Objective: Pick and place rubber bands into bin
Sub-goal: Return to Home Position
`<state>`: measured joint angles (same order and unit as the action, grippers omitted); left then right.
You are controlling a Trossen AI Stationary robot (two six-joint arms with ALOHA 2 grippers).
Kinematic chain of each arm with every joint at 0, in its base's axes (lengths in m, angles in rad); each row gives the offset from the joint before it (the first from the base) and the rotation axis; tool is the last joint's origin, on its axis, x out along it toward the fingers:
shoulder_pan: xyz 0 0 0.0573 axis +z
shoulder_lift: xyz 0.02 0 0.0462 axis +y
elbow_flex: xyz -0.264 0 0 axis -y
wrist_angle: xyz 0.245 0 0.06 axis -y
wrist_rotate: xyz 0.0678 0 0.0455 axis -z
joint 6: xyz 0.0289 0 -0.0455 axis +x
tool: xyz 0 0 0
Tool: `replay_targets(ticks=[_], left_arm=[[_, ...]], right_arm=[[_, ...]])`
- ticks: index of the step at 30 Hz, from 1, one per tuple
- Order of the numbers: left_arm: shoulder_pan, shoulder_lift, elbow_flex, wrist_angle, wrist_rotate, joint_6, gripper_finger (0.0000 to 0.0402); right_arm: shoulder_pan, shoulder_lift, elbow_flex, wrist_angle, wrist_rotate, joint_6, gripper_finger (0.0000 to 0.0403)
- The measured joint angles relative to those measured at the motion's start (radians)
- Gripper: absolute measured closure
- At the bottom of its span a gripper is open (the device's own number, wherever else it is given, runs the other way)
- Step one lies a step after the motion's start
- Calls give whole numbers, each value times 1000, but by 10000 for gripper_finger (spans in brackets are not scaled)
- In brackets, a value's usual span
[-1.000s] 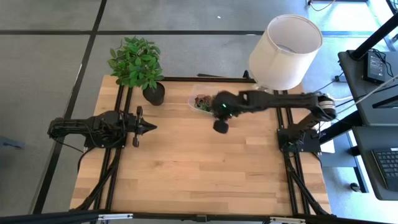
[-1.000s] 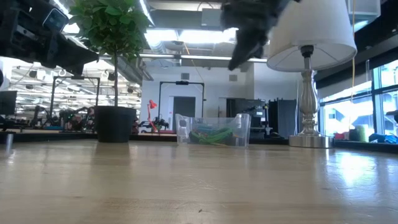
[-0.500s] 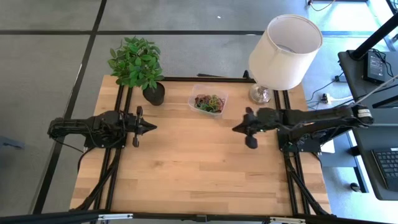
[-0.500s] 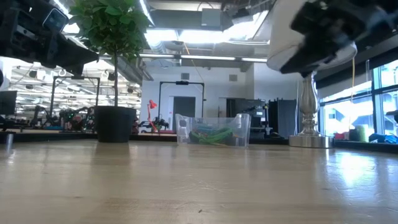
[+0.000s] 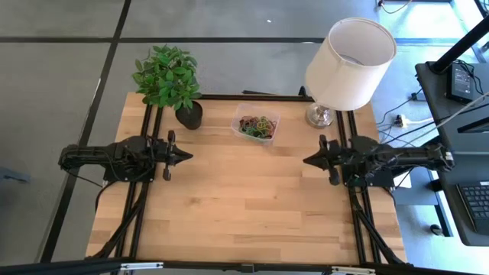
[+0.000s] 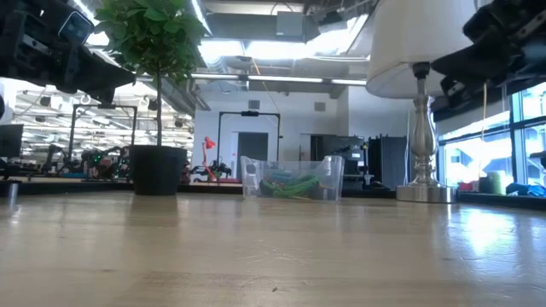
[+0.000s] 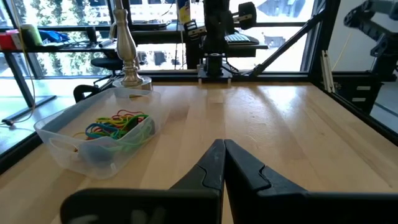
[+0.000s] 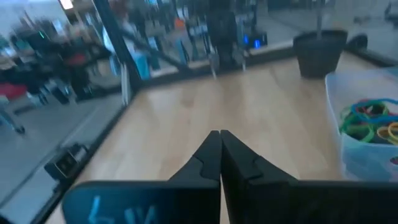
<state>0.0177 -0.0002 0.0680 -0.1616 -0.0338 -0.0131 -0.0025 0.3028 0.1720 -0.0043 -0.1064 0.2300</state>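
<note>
The clear plastic bin (image 5: 256,125) stands on the table near its far edge, between the plant pot and the lamp. A tangle of green, red, orange and yellow rubber bands (image 7: 117,122) lies inside it; the right wrist view shows them too (image 8: 372,123). My left gripper (image 5: 188,156) hovers level over the table's left side, shut, holding nothing. My right gripper (image 5: 306,161) hovers level over the table's right side, shut and empty, pointing toward the left arm. Both are well short of the bin (image 6: 292,179).
A black plant pot (image 5: 189,114) with a leafy plant stands left of the bin. A lamp with a white shade (image 5: 350,53) stands at the far right corner, its metal base (image 6: 422,193) on the table. Bare wood stretches between the two grippers (image 5: 244,191).
My right gripper has drawn back from above the bin toward the table's right edge, levelling out from a downward tilt. It is empty throughout. The bin and its bands have stayed put. The left arm has kept still.
</note>
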Motion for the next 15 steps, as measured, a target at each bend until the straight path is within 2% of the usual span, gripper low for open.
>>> replay_targets(ticks=[9, 15], left_arm=[[0, 0, 0, 0, 0, 0, 398], [0, 0, 0, 0, 0, 0, 398]], right_arm=[[0, -296, -90, 19, 8, 17, 403], [0, -303, -165, 119, -15, -17, 403]])
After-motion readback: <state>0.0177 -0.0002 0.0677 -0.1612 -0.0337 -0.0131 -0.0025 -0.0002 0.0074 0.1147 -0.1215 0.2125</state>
